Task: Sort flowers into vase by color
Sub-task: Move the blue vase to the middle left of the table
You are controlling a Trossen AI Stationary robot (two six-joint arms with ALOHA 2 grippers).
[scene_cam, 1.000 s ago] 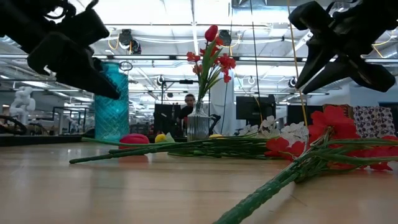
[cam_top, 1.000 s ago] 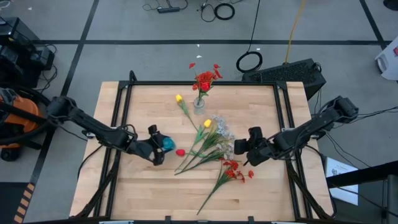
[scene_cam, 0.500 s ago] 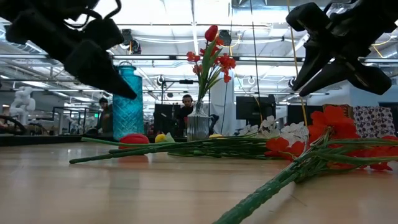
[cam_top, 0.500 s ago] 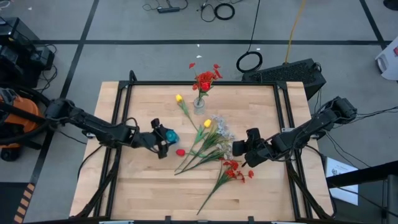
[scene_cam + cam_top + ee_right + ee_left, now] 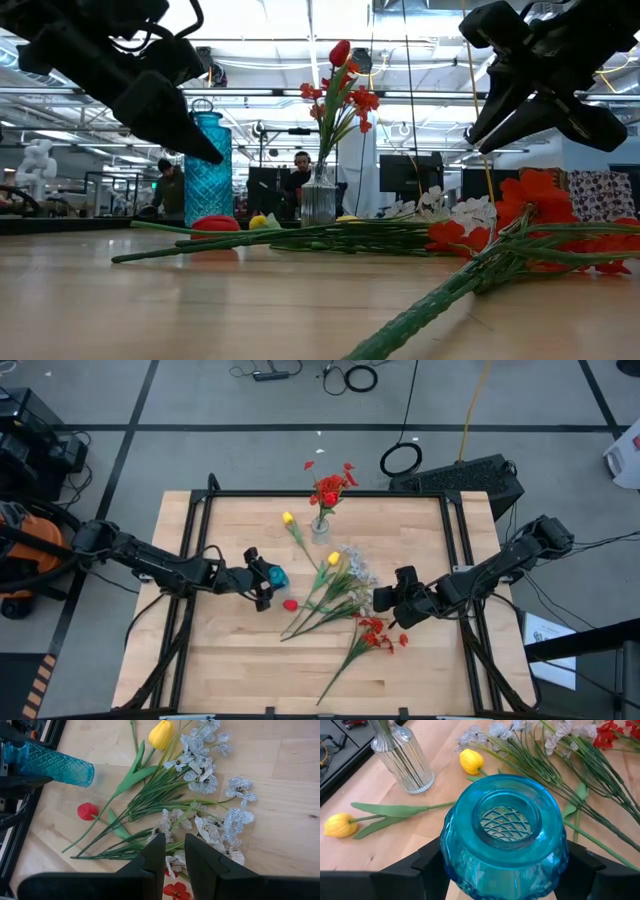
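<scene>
High view: the left gripper [image 5: 262, 582] sits left of the table's middle, fingers spread around a blue glass vase [image 5: 274, 576], holding it. A clear glass vase [image 5: 320, 526] with red flowers [image 5: 329, 488] in it stands near the far edge, at mid-width. One yellow tulip [image 5: 288, 518] lies just beside that vase. The loose pile of flowers [image 5: 335, 600] lies at the table's centre: a second yellow tulip, white sprays, a red tulip bud [image 5: 290, 604], and a red-bloomed stem [image 5: 374, 635] nearer the front edge. The right gripper [image 5: 384, 598] hovers at the pile's right side.

Low view: the blue vase [image 5: 206, 165] stands upright; whether its base touches the wooden table [image 5: 150, 310] cannot be told. Stems lie flat on the wood. Both grippers hang above the surface.

Left wrist view: the blue vase's mouth [image 5: 504, 822] is empty, with a finger [image 5: 425, 865] on either side of its body.

Right wrist view: the right gripper [image 5: 172, 855] has its fingers narrow, nearly together, with nothing between them, right over the white sprays [image 5: 210, 815].

Judgement: the step in hand is placing the blue vase near the pile to receive a second colour. Next, the right gripper likely needs to widen, drop onto a single stalk and lift it clear of the tangle.
</scene>
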